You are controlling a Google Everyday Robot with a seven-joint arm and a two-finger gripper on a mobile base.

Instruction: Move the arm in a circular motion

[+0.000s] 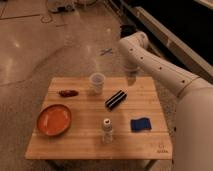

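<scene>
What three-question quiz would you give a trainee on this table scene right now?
1. True or false: the gripper of the arm hangs near the far edge of the wooden table, beside the clear cup.
2. Which thing lies nearest the table's front right corner? A. blue sponge B. green apple C. metal spoon
3. How many loose objects sit on the table?

Key: 1 true; 2 A; 3 six.
</scene>
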